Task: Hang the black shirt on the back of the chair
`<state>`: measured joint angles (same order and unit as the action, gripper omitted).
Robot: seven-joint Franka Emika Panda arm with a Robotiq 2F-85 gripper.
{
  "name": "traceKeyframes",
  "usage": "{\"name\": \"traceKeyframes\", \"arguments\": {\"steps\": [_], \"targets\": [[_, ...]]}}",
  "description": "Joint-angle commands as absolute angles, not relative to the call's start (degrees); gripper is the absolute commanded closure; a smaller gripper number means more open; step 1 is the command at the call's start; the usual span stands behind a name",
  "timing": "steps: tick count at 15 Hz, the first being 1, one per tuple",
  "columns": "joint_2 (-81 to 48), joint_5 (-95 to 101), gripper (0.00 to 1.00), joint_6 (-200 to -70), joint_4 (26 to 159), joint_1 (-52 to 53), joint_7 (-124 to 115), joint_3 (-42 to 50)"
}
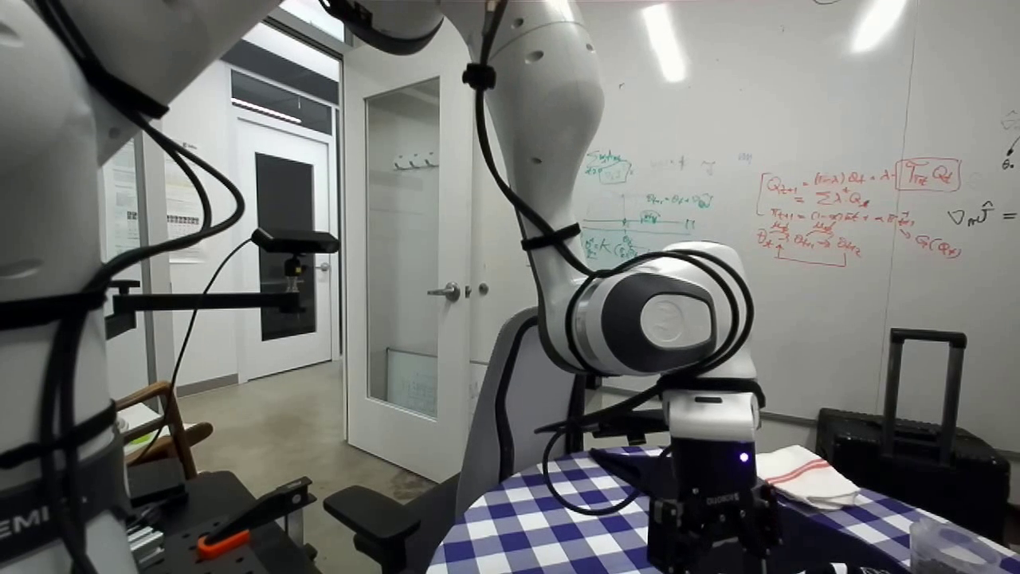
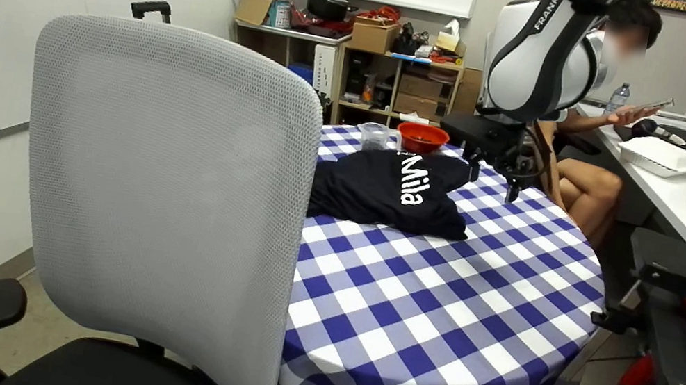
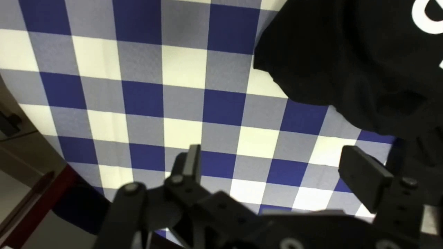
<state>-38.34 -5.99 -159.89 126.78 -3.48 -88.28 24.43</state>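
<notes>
The black shirt (image 2: 379, 188) lies crumpled on the checkered table, white lettering up. It also shows in the wrist view (image 3: 346, 58), at the upper right, and partly in an exterior view (image 1: 821, 542) behind the gripper. The grey chair (image 2: 170, 169) stands against the table's edge, its tall backrest bare; it also shows in an exterior view (image 1: 518, 399), partly behind the arm. My gripper (image 2: 493, 182) points down over the table beside the shirt, on the side away from the chair. In the wrist view the jaws (image 3: 271, 152) are wide apart, with only tablecloth between them.
The round table has a blue-and-white cloth (image 2: 437, 301). A red bowl (image 2: 422, 137) and a clear cup (image 2: 374, 136) stand behind the shirt. A white towel (image 1: 809, 476) lies near a black suitcase (image 1: 900, 454). A person (image 2: 579, 132) sits beyond the arm.
</notes>
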Motion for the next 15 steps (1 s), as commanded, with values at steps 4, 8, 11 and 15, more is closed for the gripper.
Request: {"name": "traceKeyframes", "arguments": {"steps": [4,8,11,15], "targets": [[-47.0,-10.1,0.00,-155.3,116.7,-7.3,-88.8,21.4],[-50.9,-10.3,0.00,-153.9,111.6,-9.5,-88.0,20.4],[-53.2,-10.3,0.00,-153.2,108.3,-10.8,-87.6,19.5],[-54.1,-11.4,0.00,-153.2,104.0,-14.9,-83.0,14.8]]}}
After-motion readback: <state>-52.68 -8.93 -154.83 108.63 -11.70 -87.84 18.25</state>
